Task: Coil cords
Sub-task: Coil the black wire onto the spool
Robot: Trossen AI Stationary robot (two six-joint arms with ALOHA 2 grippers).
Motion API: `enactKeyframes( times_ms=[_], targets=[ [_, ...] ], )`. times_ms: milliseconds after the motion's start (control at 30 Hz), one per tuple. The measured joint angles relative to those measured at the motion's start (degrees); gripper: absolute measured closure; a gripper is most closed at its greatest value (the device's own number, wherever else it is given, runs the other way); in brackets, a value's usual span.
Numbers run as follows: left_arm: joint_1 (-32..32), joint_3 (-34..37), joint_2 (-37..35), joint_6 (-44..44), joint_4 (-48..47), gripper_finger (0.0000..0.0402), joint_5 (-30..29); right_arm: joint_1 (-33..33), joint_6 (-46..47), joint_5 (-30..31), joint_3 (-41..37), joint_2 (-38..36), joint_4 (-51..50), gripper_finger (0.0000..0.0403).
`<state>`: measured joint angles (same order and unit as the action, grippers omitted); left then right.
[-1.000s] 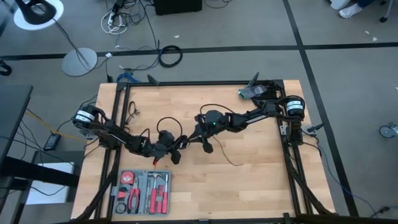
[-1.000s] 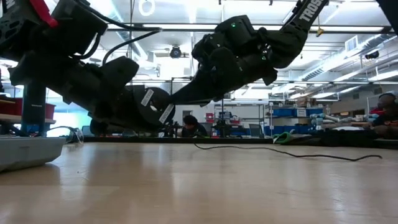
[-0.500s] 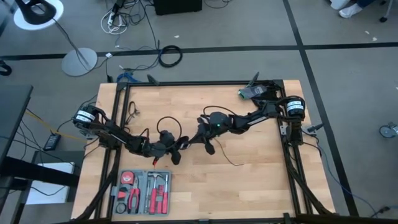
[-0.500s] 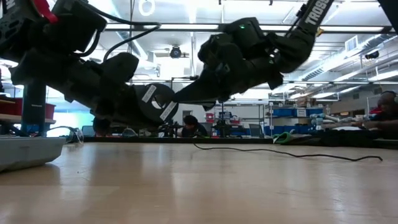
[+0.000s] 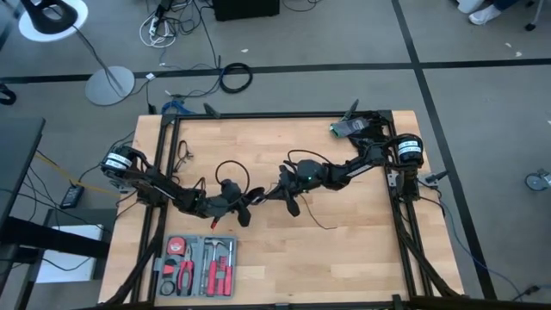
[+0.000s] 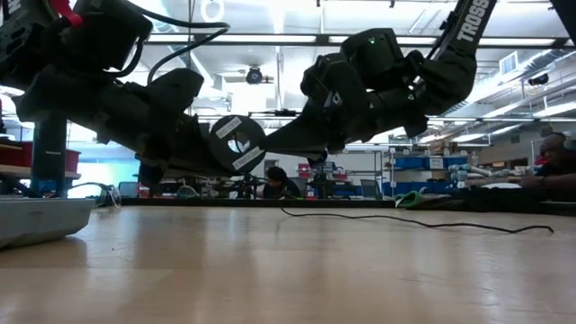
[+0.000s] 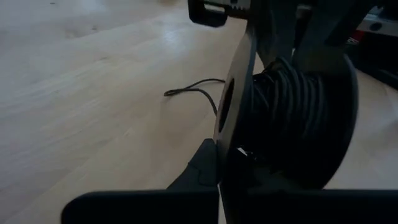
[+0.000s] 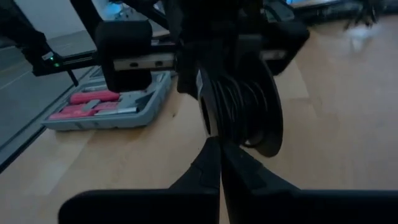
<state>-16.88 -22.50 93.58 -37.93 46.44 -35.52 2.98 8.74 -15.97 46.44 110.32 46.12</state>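
A round black spool (image 6: 236,144) with black cord wound on its core (image 7: 292,106) hangs above the table's middle. My left gripper (image 5: 250,205) comes from the left and is shut on it. My right gripper (image 5: 274,196) comes from the right. Its fingers are shut, with the tips (image 8: 214,146) right at the spool's lower rim (image 8: 239,140). A loose length of the cord (image 5: 320,220) lies flat on the wood toward the right (image 6: 414,221). Where it rises to the spool is hidden behind the flange. My left gripper pinches the rim of the spool's pale-edged flange (image 7: 231,146) between its two fingers, which slant slightly downward from the table's left. The spool hangs clear of the table, on edge, one face turned to the near side. My right gripper stands against the spool's lower rim with shut fingertips; I cannot tell whether they touch it or have a strand of cord between them.
An open tool case (image 5: 198,265) with red-handled tools lies at the near left and also shows behind the spool (image 8: 106,106). A grey device (image 5: 349,127) sits at the far right corner. Black frame rails (image 5: 164,172) border the table. Bare wood lies near and right.
My right gripper has shifted a little toward the table's right and near edges, sunk slightly and rolled about its own line. My left gripper has tipped in place, so the spool now shows more of its round labelled face to the near side.
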Motion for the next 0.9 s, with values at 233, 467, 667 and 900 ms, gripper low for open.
enactKeyframes(
  times_ms=[233,467,667,900],
  targets=[
    [0.05,-0.01,0.0,0.37,1.8,0.04,-0.94,-0.02,2.93,1.62,-0.11,0.26,-5.48,0.0403],
    [0.04,-0.1,-0.13,3.69,4.49,0.04,-1.28,-0.03,3.25,1.64,-0.13,0.28,-6.58,0.0402],
    [-0.02,-0.54,-0.4,4.52,6.86,0.04,-0.33,0.14,2.04,1.99,-0.09,0.33,-4.9,0.0402],
    [0.0,-0.39,-0.31,4.77,5.65,0.04,0.44,0.09,1.28,1.2,-0.04,0.32,-4.23,0.0402]
  ],
)
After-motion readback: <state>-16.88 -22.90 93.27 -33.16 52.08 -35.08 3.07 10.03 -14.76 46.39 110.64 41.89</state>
